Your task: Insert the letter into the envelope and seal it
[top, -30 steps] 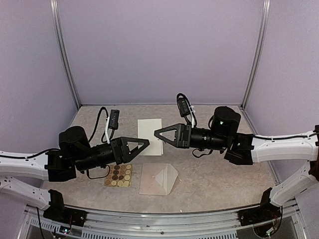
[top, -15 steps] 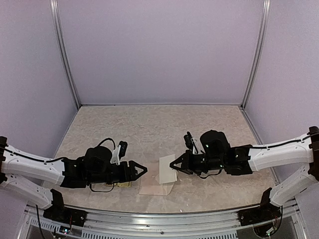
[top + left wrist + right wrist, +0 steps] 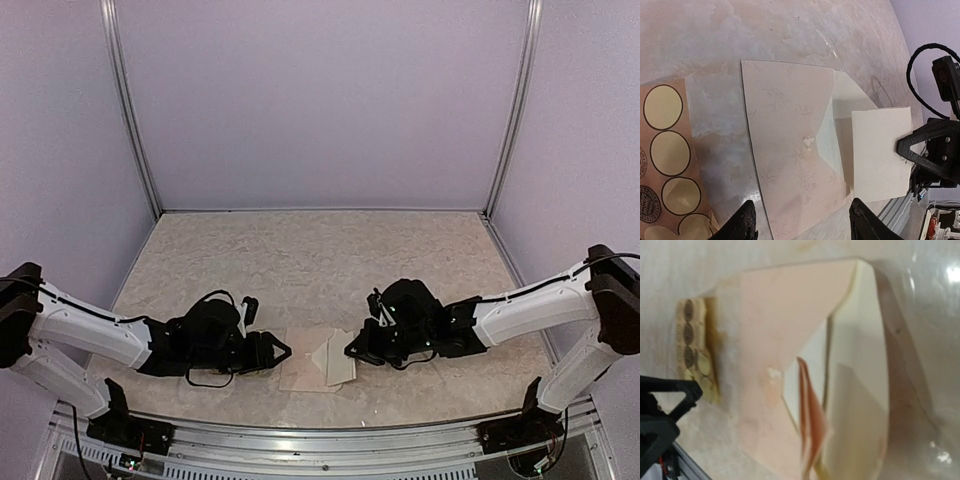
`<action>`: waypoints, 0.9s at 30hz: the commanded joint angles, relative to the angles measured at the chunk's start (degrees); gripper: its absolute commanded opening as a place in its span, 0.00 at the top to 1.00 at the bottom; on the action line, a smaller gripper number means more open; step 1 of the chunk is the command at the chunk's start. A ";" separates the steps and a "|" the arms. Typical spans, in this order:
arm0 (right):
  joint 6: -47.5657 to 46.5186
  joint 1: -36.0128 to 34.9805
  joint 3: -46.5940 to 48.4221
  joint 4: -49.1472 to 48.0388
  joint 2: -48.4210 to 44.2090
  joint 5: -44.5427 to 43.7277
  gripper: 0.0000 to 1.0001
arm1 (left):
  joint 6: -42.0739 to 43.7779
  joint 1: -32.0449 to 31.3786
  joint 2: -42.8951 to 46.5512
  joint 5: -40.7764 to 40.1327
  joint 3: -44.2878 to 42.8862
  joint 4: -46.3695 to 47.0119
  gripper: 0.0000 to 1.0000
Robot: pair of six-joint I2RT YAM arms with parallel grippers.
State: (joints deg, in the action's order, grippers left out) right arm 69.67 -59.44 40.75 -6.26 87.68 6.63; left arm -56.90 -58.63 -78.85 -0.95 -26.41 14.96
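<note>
The pale pink envelope point(image 3: 303, 368) lies flat near the table's front edge, its triangular flap point(image 3: 852, 97) open toward the right. It also shows in the left wrist view point(image 3: 790, 165) and the right wrist view point(image 3: 775, 335). My right gripper point(image 3: 351, 351) is shut on the cream letter point(image 3: 341, 357), holding it low over the flap; only its plain side shows point(image 3: 880, 150). In the right wrist view the letter point(image 3: 812, 425) is a blurred edge-on strip and my fingers are hidden. My left gripper point(image 3: 283, 350) is open and empty, its fingertips point(image 3: 747, 222) spread over the envelope's left end.
A sheet of round stickers point(image 3: 665, 165) lies just left of the envelope, mostly under my left arm in the top view; it shows in the right wrist view point(image 3: 695, 345). The table's front rail point(image 3: 320, 440) runs close in front of both grippers.
Both arms have dropped low and come forward to the envelope. My right gripper has carried the letter from the middle of the table down onto the envelope's flap side.
</note>
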 commanded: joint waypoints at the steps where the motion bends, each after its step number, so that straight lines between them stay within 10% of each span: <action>1: 1.30 0.78 1.03 -2.19 2.25 2.78 1.00 | 2.09 0.60 -2.30 1.71 -0.68 1.48 0.41; 27: -0.15 4.02 4.95 1.34 10.04 5.08 1.00 | 7.26 0.57 -12.42 -0.05 -5.52 -0.90 0.46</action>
State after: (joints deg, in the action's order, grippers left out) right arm 70.15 -56.21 44.38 -6.31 96.23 11.84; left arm -51.70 -58.13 -89.71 0.82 -30.89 15.77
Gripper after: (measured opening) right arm 0.004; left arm 0.552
